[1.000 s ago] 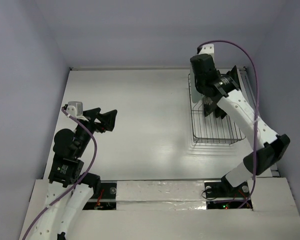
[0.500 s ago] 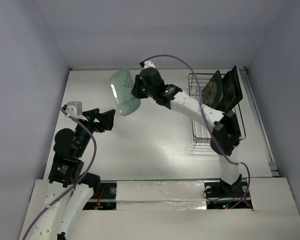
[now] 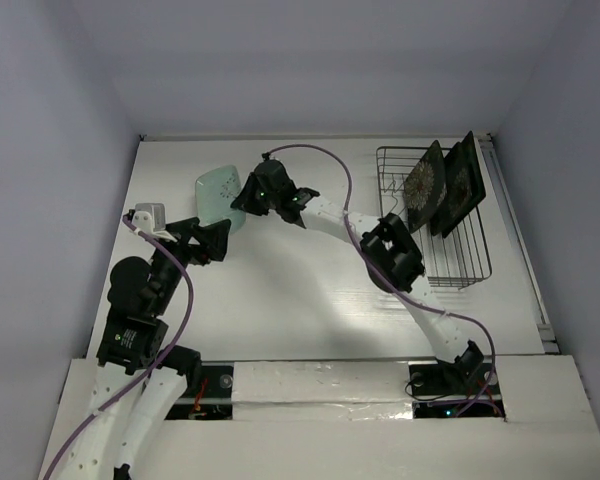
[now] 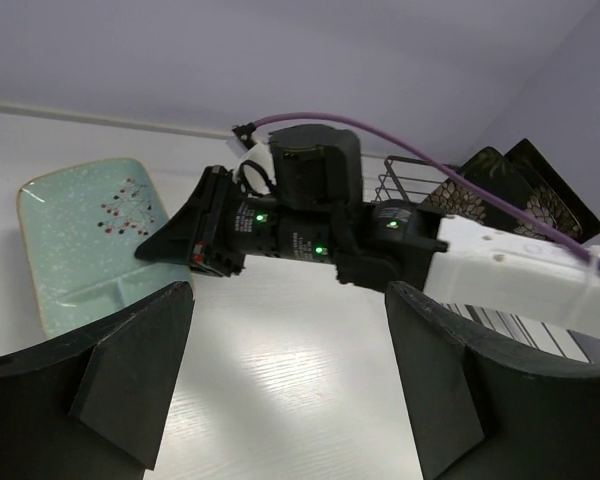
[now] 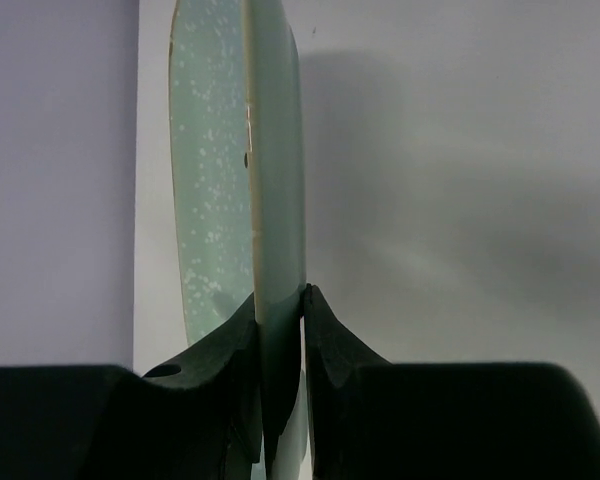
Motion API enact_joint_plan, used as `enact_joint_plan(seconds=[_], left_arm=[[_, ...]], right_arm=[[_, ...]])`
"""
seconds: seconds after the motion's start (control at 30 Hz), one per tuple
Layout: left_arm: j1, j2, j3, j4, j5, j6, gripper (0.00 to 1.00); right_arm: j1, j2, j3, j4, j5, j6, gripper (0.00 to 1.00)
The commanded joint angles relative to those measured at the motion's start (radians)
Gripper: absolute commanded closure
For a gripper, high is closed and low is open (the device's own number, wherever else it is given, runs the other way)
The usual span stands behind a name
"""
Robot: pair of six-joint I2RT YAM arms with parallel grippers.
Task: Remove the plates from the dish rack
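Note:
My right gripper (image 3: 242, 200) is shut on the rim of the pale mint-green plate (image 3: 217, 191), which lies nearly flat and low over the table's far left. I cannot tell if it touches the table. The right wrist view shows the plate (image 5: 276, 150) edge-on between the pads (image 5: 325, 330). My left gripper (image 3: 215, 241) is open and empty just in front of the plate (image 4: 80, 235). The dish rack (image 3: 450, 262) stands at the far right. In it the black floral plate (image 3: 422, 184) and the dark-rimmed plate (image 3: 460, 186) stand upright.
The white table (image 3: 300, 290) is walled by pale panels on three sides. My right arm (image 3: 390, 250) stretches across the table's middle from the rack side, with its purple cable (image 3: 345, 190) looping above. The rack (image 4: 400, 185) and both dark plates show behind it in the left wrist view.
My right arm has swung left from the rack with the mint plate, carrying it across the table and lowering it at the far left. The left arm has not moved.

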Motion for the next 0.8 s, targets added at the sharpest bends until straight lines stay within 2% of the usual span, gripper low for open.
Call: enact_joint_plan(seconds=[0.0,0.1,0.23,0.27,0.33,0.37,0.43,0.47,0.53,0.57,0.67,0.77], left_arm=[[-0.01,0.007,0.031,0.031,0.001,0.005,0.25],[-0.01,0.011,0.031,0.032,0.001,0.005,0.25],[-0.01,0.013,0.031,0.032,0.005,0.005,0.26],[-0.01,0.01,0.031,0.034,0.005,0.005,0.26],[-0.01,0.005,0.03,0.034,0.005,0.005,0.26],[-0.01,0.004,0.03,0.034,0.007,0.005,0.26],[-0.01,0.01,0.03,0.037,0.008,0.003,0.26],[-0.01,0.01,0.028,0.037,0.011,0.005,0.26],[-0.01,0.008,0.028,0.035,0.01,0.003,0.26],[-0.01,0.008,0.03,0.035,0.01,0.003,0.26],[-0.01,0.002,0.031,0.032,0.002,0.006,0.26],[-0.01,0.002,0.03,0.032,0.002,0.005,0.26]], right_arm=[[0.009,0.021,0.106,0.217,-0.093,0.133,0.97],[0.009,0.052,0.102,0.232,-0.098,0.167,0.96],[0.019,0.055,0.07,0.242,-0.097,0.183,0.86],[0.019,0.052,0.061,0.245,-0.093,0.181,0.77],[0.019,0.041,0.031,0.243,-0.084,0.167,0.7],[0.028,0.038,0.021,0.243,-0.084,0.166,0.62],[0.028,0.029,-0.011,0.242,-0.087,0.158,0.53],[0.028,0.024,-0.018,0.234,-0.089,0.149,0.4],[0.028,0.017,-0.016,0.203,-0.087,0.117,0.29],[0.028,0.011,-0.004,0.15,-0.078,0.079,0.18],[0.037,-0.018,-0.01,0.072,-0.035,0.005,0.0],[0.037,-0.049,-0.021,0.012,-0.003,-0.058,0.0]])
